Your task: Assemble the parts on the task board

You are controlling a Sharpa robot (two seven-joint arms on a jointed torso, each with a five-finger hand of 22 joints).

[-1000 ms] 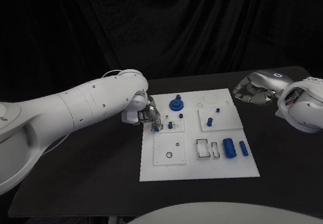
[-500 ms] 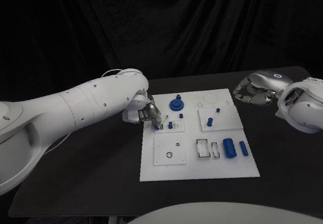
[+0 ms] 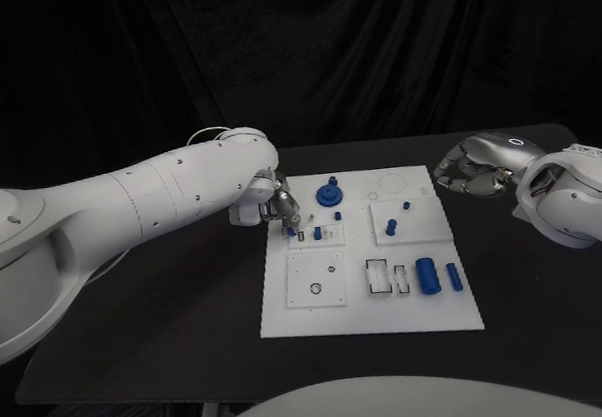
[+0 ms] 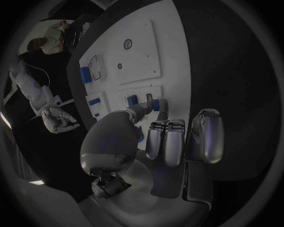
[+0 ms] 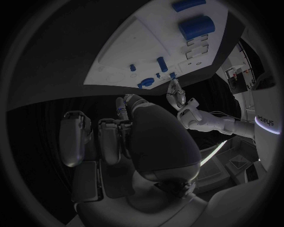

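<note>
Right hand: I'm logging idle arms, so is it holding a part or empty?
Empty. The right hand hangs off the task board's right edge, fingers curled inward, nothing blue between them.

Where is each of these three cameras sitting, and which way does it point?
Head view: on the robot's head, looking down at the task board; both white arms show.
Left wrist view: behind the left hand, facing the board.
Right wrist view: behind the right hand, facing the board.
Shared: both wrist views show the board's blue parts and the other hand.
</note>
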